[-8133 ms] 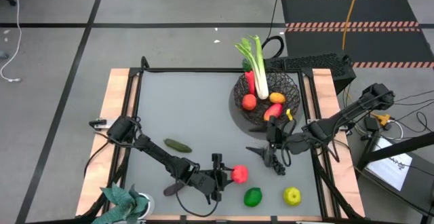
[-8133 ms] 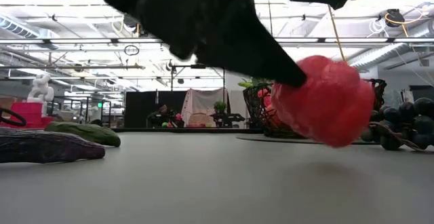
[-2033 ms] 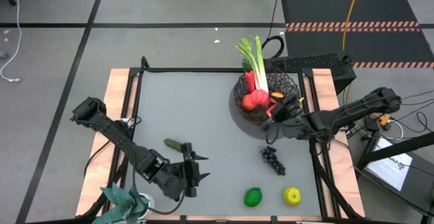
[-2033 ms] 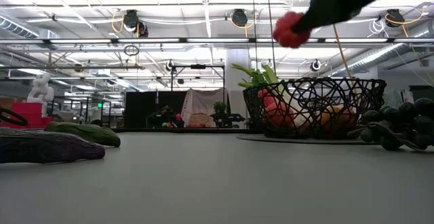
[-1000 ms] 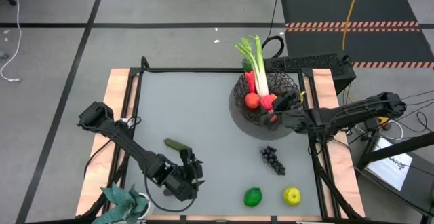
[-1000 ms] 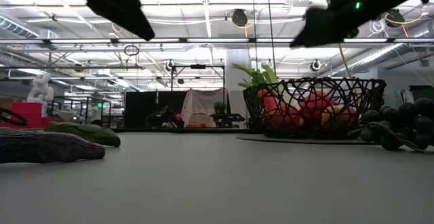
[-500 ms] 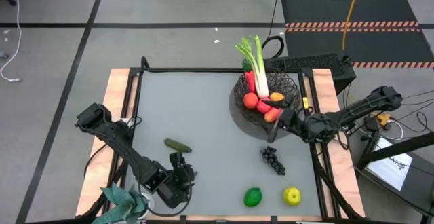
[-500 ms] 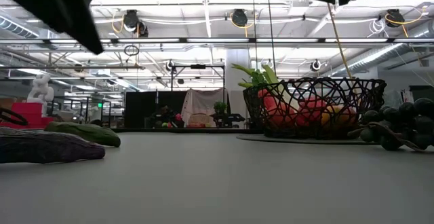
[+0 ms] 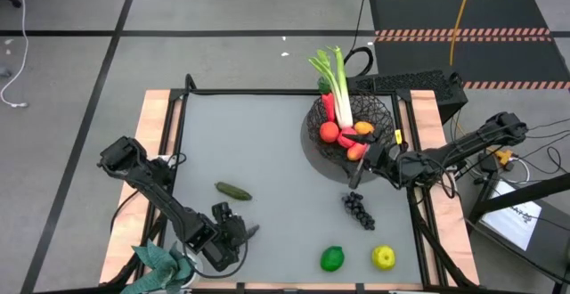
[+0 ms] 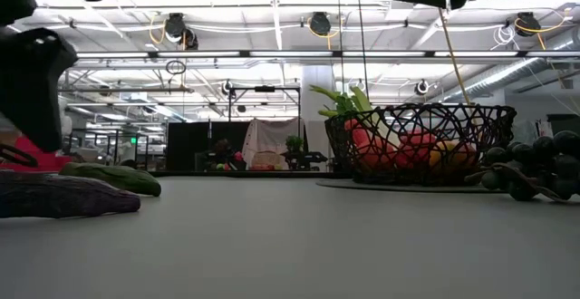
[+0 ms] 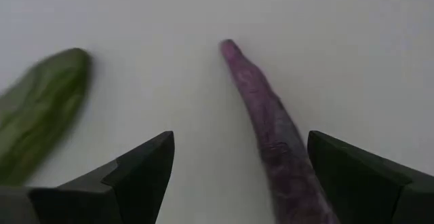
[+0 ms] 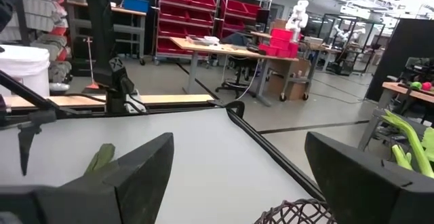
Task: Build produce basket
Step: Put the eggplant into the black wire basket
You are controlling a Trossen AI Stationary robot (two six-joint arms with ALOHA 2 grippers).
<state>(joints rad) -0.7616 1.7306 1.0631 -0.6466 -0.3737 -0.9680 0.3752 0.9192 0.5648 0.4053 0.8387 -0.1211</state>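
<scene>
A: Left gripper [image 11: 237,176]?
B: Spread wide, empty, low at the table's near-left, hovering over the purple eggplant [image 11: 271,129]. Cucumber [image 11: 37,112] lies just beside it, apart.
A: How will the eggplant handle?
B: Toy, so probably light and stiff, maybe a bit slick. It tapers; I'd take it across the thicker middle, not the thin tip.
A: Right gripper [image 9: 362,171]?
B: Fingers apart too, holding nothing, just beside the basket [image 9: 313,120], on the near side.
A: What's in the basket?
B: Leek [image 9: 337,80], red and orange fruits. Still on the table: grapes [image 9: 358,209], green fruit [image 9: 332,258], yellow fruit [image 9: 384,257]
A: Risk?
B: Nudging the cucumber while closing
</scene>
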